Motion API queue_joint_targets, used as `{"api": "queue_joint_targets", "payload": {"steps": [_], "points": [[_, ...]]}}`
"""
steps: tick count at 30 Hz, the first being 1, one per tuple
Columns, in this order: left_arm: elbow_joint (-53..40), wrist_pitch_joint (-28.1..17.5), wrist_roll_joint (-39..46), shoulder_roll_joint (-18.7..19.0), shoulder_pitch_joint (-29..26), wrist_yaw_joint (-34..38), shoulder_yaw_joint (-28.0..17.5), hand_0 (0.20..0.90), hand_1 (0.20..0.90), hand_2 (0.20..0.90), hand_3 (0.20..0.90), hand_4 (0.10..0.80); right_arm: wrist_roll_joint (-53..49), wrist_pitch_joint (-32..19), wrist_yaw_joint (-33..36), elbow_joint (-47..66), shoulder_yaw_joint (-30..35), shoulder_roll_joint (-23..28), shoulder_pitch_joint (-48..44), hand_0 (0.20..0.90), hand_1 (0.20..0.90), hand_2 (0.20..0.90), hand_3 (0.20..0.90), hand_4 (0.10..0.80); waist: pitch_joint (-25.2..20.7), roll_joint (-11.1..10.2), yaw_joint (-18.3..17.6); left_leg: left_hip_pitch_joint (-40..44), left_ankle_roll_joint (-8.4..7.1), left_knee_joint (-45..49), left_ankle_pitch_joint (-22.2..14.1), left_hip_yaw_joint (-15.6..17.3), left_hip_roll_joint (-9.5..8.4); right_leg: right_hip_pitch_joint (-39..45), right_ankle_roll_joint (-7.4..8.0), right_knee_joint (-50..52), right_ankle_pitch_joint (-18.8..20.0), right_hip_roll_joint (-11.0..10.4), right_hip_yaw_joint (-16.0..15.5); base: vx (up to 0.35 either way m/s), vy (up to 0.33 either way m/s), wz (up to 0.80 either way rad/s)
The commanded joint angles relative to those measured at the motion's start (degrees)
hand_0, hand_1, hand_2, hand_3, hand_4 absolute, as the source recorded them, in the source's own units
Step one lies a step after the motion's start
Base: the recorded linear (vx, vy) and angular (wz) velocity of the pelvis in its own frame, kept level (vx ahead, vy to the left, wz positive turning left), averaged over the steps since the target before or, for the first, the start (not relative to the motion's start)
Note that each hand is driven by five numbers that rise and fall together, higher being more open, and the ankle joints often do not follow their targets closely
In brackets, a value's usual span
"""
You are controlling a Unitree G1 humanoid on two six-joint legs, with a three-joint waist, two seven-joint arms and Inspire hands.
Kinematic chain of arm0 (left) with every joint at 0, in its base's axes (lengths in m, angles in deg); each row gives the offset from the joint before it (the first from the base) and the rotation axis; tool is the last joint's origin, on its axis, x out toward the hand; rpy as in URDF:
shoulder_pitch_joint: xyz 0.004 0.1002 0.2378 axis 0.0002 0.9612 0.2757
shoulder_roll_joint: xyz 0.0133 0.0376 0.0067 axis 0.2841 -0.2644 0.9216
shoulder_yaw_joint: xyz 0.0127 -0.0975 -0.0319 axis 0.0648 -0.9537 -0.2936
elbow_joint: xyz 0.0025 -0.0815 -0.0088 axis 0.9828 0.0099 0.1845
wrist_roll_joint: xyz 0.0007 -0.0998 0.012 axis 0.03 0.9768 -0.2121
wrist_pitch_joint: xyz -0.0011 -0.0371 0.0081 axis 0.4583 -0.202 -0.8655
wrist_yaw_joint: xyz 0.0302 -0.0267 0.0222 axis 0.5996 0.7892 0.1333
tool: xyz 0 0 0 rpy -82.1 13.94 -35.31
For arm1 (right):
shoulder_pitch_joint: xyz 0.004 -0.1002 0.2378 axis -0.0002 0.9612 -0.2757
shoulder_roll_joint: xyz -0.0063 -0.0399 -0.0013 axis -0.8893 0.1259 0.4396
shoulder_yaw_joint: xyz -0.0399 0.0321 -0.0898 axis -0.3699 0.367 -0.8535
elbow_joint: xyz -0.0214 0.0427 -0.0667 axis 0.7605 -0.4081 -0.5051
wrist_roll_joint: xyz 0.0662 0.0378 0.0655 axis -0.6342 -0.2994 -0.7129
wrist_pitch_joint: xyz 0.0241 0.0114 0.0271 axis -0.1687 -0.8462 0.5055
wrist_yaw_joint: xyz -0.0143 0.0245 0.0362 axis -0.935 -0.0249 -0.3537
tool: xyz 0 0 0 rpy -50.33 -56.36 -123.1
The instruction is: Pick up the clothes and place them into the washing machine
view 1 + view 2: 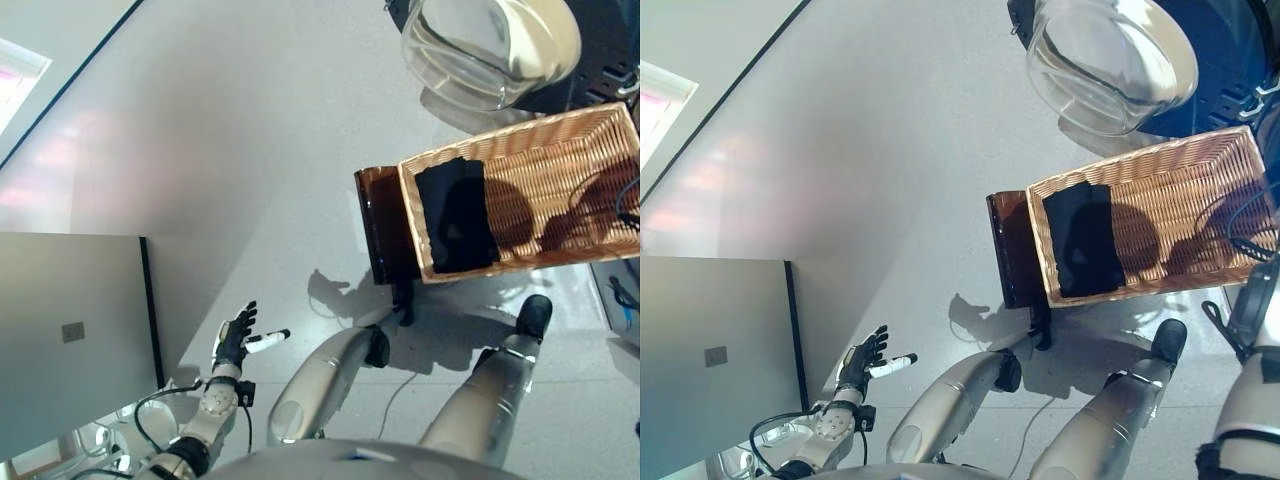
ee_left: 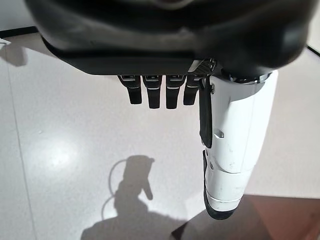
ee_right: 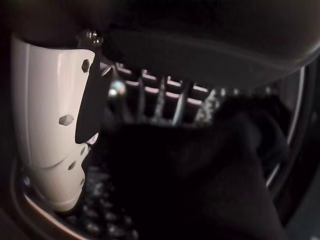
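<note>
A black garment lies flat in the left end of a wicker basket. The washing machine's round glass door stands open at the top right. In the right wrist view my right hand is inside the perforated drum. Its thumb and fingers are straight over a dark cloth that lies in the drum. The eye views show only that arm's forearm, at the right edge. My left hand hangs open and empty low on the left, above the floor.
The basket rests on a dark brown stand. A grey cabinet fills the lower left beside my left hand. Pale floor stretches between the cabinet and the basket.
</note>
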Motion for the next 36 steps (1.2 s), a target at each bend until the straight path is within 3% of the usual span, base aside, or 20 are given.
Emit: {"api": "queue_joint_targets", "payload": {"steps": [1, 2, 4, 14, 16, 18, 19, 20, 21, 24, 27, 28, 36], "points": [[1.9, -0.7, 0.1, 4.6, 1.8, 1.3, -6.2, 0.9, 0.9, 0.9, 0.9, 0.8, 38.6, 7.7, -2.6, 4.0, -31.1, 14.5, -10.6, 0.9, 0.9, 0.9, 0.9, 0.8, -3.6, -1.3, 1.7, -0.1, -8.51, 3.2, -5.2, -3.8, 2.39, 3.2, -6.8, 4.0, -5.6, 3.0, -1.3, -0.062, -0.043, 0.05], [1.1, -0.6, -0.2, 5.2, 1.9, 0.3, -6.8, 0.9, 0.9, 0.9, 0.9, 0.8, 43.9, 10.7, -5.8, 1.3, -34.1, 13.9, -10.4, 0.9, 0.9, 0.9, 0.9, 0.8, -3.5, -1.7, 2.0, -0.3, -8.54, 3.5, -5.0, -3.9, 2.51, 3.4, -7.02, 4.0, -5.4, 3.1, -1.6, 0.0, 0.0, 0.0], [-0.2, -1.0, 0.6, 5.2, 2.0, -0.1, -7.3, 0.9, 0.9, 0.9, 0.9, 0.8, 46.9, 11.8, -5.5, 0.7, -36.4, 12.2, -11.9, 0.9, 0.9, 0.9, 0.9, 0.8, -3.3, -1.9, 2.1, -0.5, -8.56, 3.9, -5.0, -4.0, 2.68, 3.4, -7.22, 4.2, -5.2, 3.2, -1.8, -0.009, -0.021, -0.01], [1.4, -0.1, 3.8, 4.4, 0.8, 0.0, -8.2, 0.9, 0.9, 0.9, 0.9, 0.8, 35.0, 8.1, -10.6, 4.0, -24.9, 5.3, -4.2, 0.9, 0.9, 0.9, 0.9, 0.8, -1.6, -5.5, 0.9, -0.5, -8.67, 4.9, -5.3, -4.4, 4.18, 4.1, -7.9, 4.8, -5.7, 4.9, -2.5, -0.003, -0.012, -0.02], [1.6, 0.2, 4.0, 4.3, 0.5, 0.0, -8.5, 0.9, 0.9, 0.9, 0.9, 0.8, 31.0, 6.6, -11.0, 4.7, -20.2, 2.2, -0.5, 0.9, 0.9, 0.9, 0.9, 0.8, -0.8, -6.1, 0.8, -0.6, -8.23, 4.8, -3.6, -4.2, 4.82, 4.3, -8.39, 4.3, -4.2, 5.5, -3.2, -0.093, -0.011, -0.01], [2.9, 0.8, 3.6, 4.4, 0.0, -0.3, -8.6, 0.9, 0.9, 0.9, 0.9, 0.8, 27.8, 5.5, -12.2, 5.0, -16.1, -1.0, 3.7, 0.9, 0.9, 0.9, 0.9, 0.8, -0.6, -7.4, 0.6, 0.4, -8.66, 5.3, -5.4, -5.0, 4.98, 5.7, -8.12, 4.7, -6.1, 5.8, -3.4, 0.002, -0.055, -0.03], [3.4, 0.8, 3.7, 4.1, -0.3, -0.4, -8.8, 0.9, 0.9, 0.9, 0.9, 0.8, 25.1, 4.5, -12.0, 5.4, -13.2, -3.1, 5.5, 0.9, 0.9, 0.9, 0.9, 0.8, -0.1, -7.5, 0.5, 0.1, -8.25, 5.2, -3.8, -4.8, 5.42, 5.6, -8.62, 4.5, -4.8, 6.0, -4.2, 0.103, -0.083, 0.06], [3.8, 1.2, 3.3, 4.3, -0.4, -0.6, -8.8, 0.9, 0.9, 0.9, 0.9, 0.8, 24.1, 4.2, -12.7, 5.3, -11.7, -4.7, 7.7, 0.9, 0.9, 0.9, 0.9, 0.8, -0.4, -8.2, 0.6, 0.9, -8.66, 5.6, -5.5, -5.5, 5.26, 6.7, -8.29, 4.8, -6.5, 6.1, -4.3, -0.079, -0.063, 0.12], [4.6, 1.3, 2.7, 4.4, -1.0, -0.6, -9.2, 0.9, 0.9, 0.9, 0.9, 0.8, 19.2, 2.5, -12.4, 6.3, -7.5, -9.3, 10.4, 0.9, 0.9, 0.9, 0.9, 0.8, 0.3, -8.9, 0.8, 0.8, -8.3, 5.6, -3.9, -5.6, 5.85, 7.1, -8.84, 4.5, -5.4, 6.6, -5.6, 0.008, -0.063, 0.12], [4.7, 1.7, 1.9, 4.7, -1.2, -0.4, -9.1, 0.9, 0.9, 0.9, 0.9, 0.8, 18.1, 1.9, -12.9, 7.0, -5.9, -11.3, 12.8, 0.9, 0.9, 0.9, 0.9, 0.8, 0.5, -9.7, 0.9, 1.0, -8.32, 5.7, -3.9, -6.0, 5.99, 7.8, -8.91, 4.6, -5.7, 6.7, -6.2, -0.023, -0.065, 0.06], [4.7, 2.6, -5.1, 6.1, -1.3, 0.5, -7.8, 0.9, 0.9, 0.9, 0.9, 0.8, 14.5, -1.3, -16.0, 12.5, -3.3, -21.0, 22.3, 0.9, 0.9, 0.9, 0.9, 0.8, 1.5, -12.6, 1.4, 2.0, -8.43, 6.2, -3.8, -7.8, 6.51, 10.1, -9.18, 5.4, -7.0, 7.5, -8.9, 0.038, -0.098, 0.32], [4.7, 2.6, -5.2, 6.1, -1.2, 0.6, -7.8, 0.9, 0.9, 0.9, 0.9, 0.8, 14.5, -1.2, -15.9, 12.6, -3.2, -21.1, 22.5, 0.9, 0.9, 0.9, 0.9, 0.8, 1.2, -12.9, 1.4, 2.6, -8.82, 6.5, -5.5, -8.2, 6.33, 10.7, -8.74, 5.7, -8.4, 7.4, -8.4, 0.096, -0.104, 0.3], [7.2, 4.0, -6.9, 6.7, -1.9, 0.6, -10.9, 0.9, 0.9, 0.9, 0.9, 0.8, 8.1, -2.7, -17.2, 9.4, 1.9, -31.6, 30.1, 0.9, 0.9, 0.9, 0.9, 0.8, 1.4, -16.7, 3.6, 4.3, -9.08, 6.4, -5.5, -11.3, 6.25, 14.7, -8.94, 5.9, -10.0, 8.0, -12.9, 0.033, -0.07, 0.21]]}}
